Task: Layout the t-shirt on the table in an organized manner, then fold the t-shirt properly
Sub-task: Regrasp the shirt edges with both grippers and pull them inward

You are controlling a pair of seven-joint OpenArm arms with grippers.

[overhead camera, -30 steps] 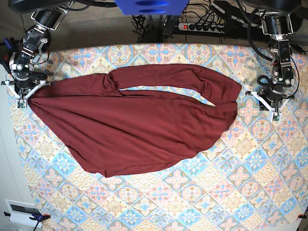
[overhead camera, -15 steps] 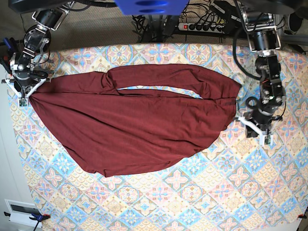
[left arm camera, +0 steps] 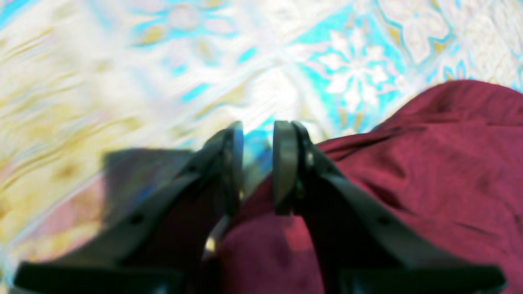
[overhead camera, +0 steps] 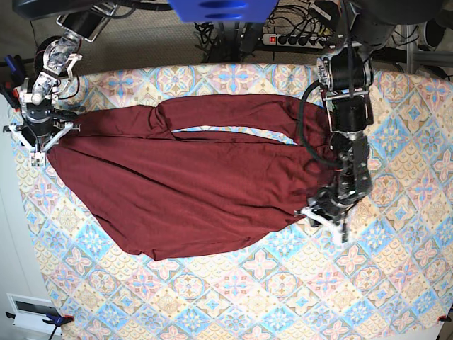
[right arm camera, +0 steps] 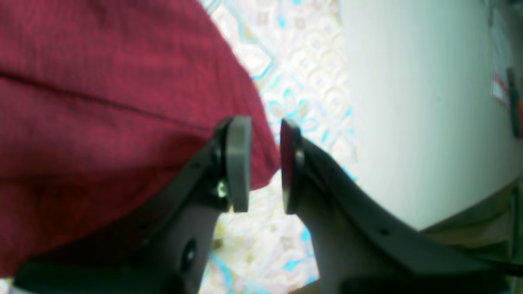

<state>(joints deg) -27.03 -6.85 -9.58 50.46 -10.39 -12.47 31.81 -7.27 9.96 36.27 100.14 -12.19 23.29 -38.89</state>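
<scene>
The dark maroon t-shirt [overhead camera: 191,191] lies spread across the table [overhead camera: 283,297], one long sleeve folded along its far edge. My left gripper [overhead camera: 324,218] hovers at the shirt's lower right hem. In the left wrist view its jaws [left arm camera: 258,163] stand a little apart, patterned cloth showing between them and the t-shirt [left arm camera: 429,171] under and beside them. My right gripper [overhead camera: 37,152] is at the shirt's left corner. In the right wrist view it [right arm camera: 265,163] is open, with the edge of the t-shirt [right arm camera: 102,102] lying loose behind the gap.
The table's left edge runs just beyond my right gripper, with pale floor [right arm camera: 408,102] past it. A power strip [overhead camera: 297,39] and cables lie behind the table's far edge. A white box [overhead camera: 28,312] sits at the lower left.
My left arm swung from the table's right side inward and down to the shirt's lower right hem. My right gripper opened, let go of the shirt's left corner and rose slightly.
</scene>
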